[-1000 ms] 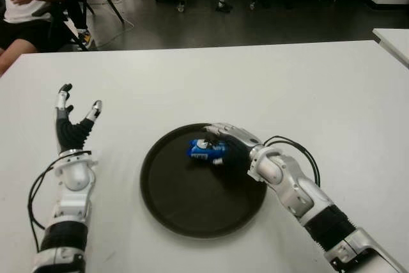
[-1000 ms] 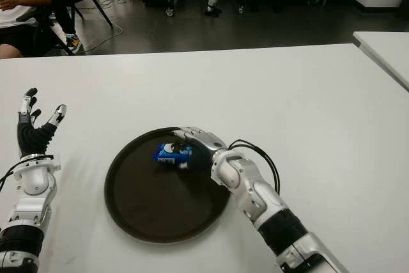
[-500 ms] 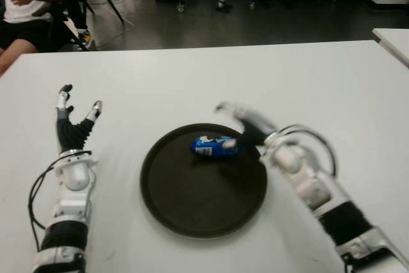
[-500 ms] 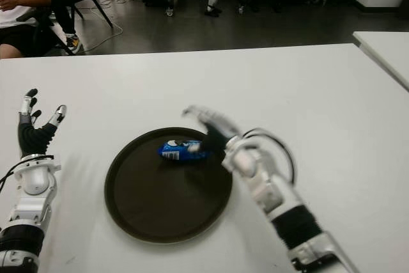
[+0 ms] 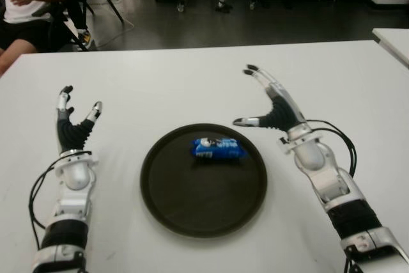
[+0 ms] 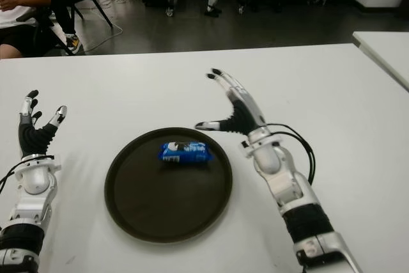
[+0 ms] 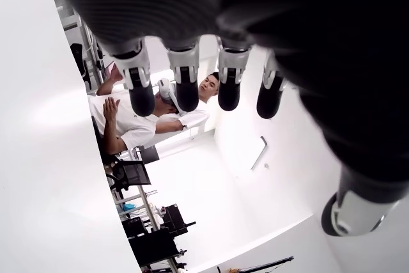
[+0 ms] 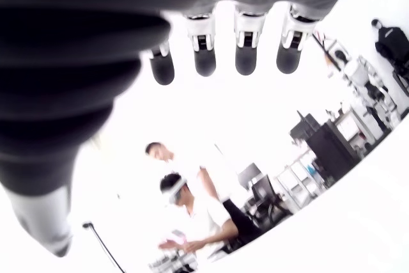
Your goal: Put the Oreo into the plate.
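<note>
The right hand [image 5: 275, 110] has lifted off the Oreo [image 5: 217, 148], fingers spread, beside the plate [image 5: 166, 202].

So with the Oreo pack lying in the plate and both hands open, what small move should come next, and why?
Probably just draw the right hand back to a rest beside the plate. The Oreo pack lies flat inside the plate, touched by neither hand. The right hand is open, raised off the plate's right edge. The left hand is open, left of the plate.
</note>
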{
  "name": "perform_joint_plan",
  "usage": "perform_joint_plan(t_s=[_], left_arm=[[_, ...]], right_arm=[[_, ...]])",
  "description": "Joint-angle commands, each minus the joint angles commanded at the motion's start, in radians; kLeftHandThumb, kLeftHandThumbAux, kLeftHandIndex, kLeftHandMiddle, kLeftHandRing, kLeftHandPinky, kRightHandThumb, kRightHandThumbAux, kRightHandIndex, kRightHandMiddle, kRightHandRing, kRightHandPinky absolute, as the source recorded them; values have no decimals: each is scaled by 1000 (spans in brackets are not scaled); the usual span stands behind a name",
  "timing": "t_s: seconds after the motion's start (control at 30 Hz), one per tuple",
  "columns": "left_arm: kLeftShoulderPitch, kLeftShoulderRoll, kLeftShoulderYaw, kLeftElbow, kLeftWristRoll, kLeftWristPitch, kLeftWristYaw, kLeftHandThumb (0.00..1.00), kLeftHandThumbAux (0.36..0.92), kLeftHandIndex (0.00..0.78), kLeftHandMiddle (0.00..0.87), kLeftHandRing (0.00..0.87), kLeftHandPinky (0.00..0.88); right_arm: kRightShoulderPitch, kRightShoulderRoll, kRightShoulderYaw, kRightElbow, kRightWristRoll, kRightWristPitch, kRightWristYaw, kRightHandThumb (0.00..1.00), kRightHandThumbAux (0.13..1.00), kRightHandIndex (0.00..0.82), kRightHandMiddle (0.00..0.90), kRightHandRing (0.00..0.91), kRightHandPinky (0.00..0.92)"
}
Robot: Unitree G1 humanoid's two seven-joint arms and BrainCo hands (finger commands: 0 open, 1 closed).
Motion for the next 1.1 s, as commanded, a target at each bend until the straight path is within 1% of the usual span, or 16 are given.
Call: perform_joint_plan(t_s=[0.3, 0.43, 0.53, 0.7, 0.8, 0.83, 0.87, 0.93, 1.03, 1.1], left_arm=[[-1, 2, 1, 4, -1, -2, -1, 0, 595, 16, 0, 0, 0], [-2, 2, 1, 4, -1, -2, -1, 0, 595, 16, 0, 0, 0], [-2, 2, 1, 4, -1, -2, -1, 0, 595, 16, 0, 0, 0], [-6, 2, 0, 10, -1, -2, 0, 0, 595, 16, 0, 0, 0], [-6, 2, 0, 10, -1, -3, 0, 0, 595, 16, 0, 0, 0], [-8, 2, 0, 14, 0, -4, 1, 0, 595, 16, 0, 0, 0], [-9, 1, -1, 18, 0, -5, 2, 0, 595, 16, 0, 0, 0], [-11, 1, -1, 21, 1, -6, 3, 0, 595, 16, 0, 0, 0], [-12, 1, -1, 27, 1, -9, 3, 0, 595, 16, 0, 0, 0], [-13, 1, -1, 29, 1, -10, 3, 0, 595, 16, 0, 0, 0]], right_arm=[[-13, 7, -31, 44, 39, -53, -9, 0, 622, 0, 0, 0, 0], [-15, 20, -49, 59, 93, -105, 0, 0, 632, 0, 0, 0, 0], [-18, 25, -59, 74, 109, -140, -10, 0, 650, 0, 0, 0, 0], [-58, 26, -97, 162, 140, -216, -29, 0, 668, 0, 0, 0, 0], [-122, 36, -137, 304, 191, -271, -31, 0, 655, 0, 0, 0, 0], [-150, 37, -153, 376, 203, -290, -40, 0, 645, 0, 0, 0, 0], [-168, 37, -162, 425, 209, -304, -46, 0, 639, 0, 0, 0, 0], [-201, 23, -179, 537, 209, -324, -64, 0, 622, 0, 0, 0, 0], [-224, 4, -192, 645, 207, -341, -77, 0, 611, 0, 0, 0, 0], [-241, -18, -207, 736, 215, -314, -77, 0, 608, 0, 0, 0, 0]])
